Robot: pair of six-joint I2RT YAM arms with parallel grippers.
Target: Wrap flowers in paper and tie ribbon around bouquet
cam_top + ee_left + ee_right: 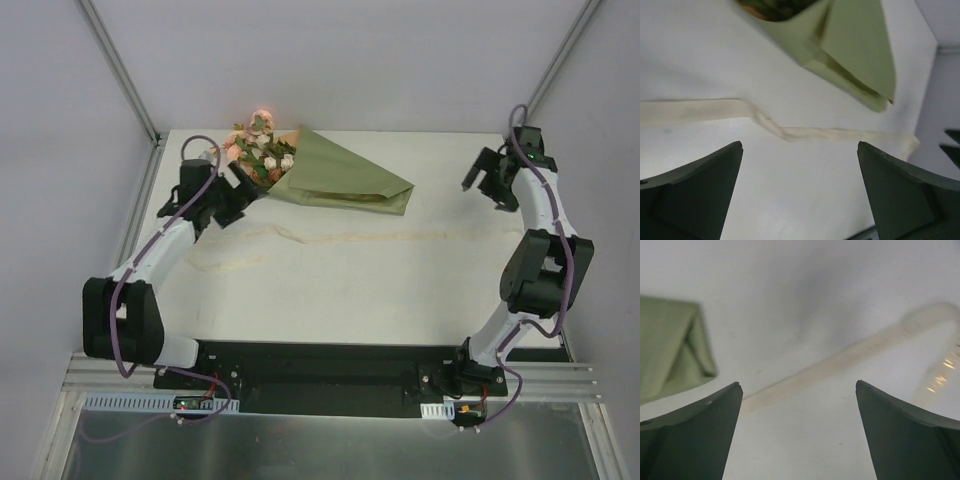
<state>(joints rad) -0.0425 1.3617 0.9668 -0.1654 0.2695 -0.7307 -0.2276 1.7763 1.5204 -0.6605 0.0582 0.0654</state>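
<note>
The bouquet lies at the table's back left, its pink, white and rust flowers (260,150) sticking out of a folded olive-green paper (345,180) cone whose tip points right. A limp cream ribbon (380,237) stretches loose across the table in front of it. My left gripper (240,192) hangs open beside the cone's mouth, holding nothing. In the left wrist view, the ribbon (790,133) and paper (855,50) lie beyond the left gripper (799,146). My right gripper (483,185) is open and empty at the right, past the cone's tip. The right wrist view shows the ribbon (840,362) and paper tip (670,350) ahead of the right gripper (799,385).
White walls and metal frame posts (125,70) close in the white table (330,300) at the back and sides. The black base rail (320,365) with both arm bases runs along the near edge.
</note>
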